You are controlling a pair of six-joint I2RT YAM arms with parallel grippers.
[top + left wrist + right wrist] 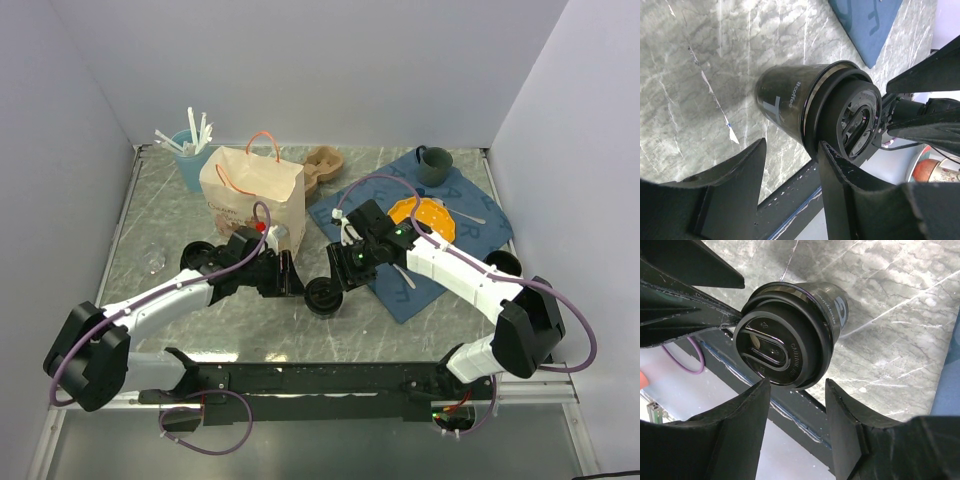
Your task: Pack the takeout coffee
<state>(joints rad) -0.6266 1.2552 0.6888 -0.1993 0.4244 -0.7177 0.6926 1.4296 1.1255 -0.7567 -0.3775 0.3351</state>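
The takeout coffee (325, 297), a small black cup with a dark lid, is standing upright on the marble table (160, 215). It is sitting in front of the paper bag (250, 190) and near the left edge of the blue cloth (470, 230), between the two grippers.

The left gripper (295, 278) is reaching toward it from the left with its jaws standing partly apart. In the left wrist view one fingertip (827, 152) is touching the lid's rim while the other is lying clear of the cup, so nothing is being clamped.

The right gripper (335, 275) is hanging just behind the cup, tilted down at it, its jaws likewise parted. In the right wrist view the lid is sitting just beyond the fingertips (760, 390), and they are closing.
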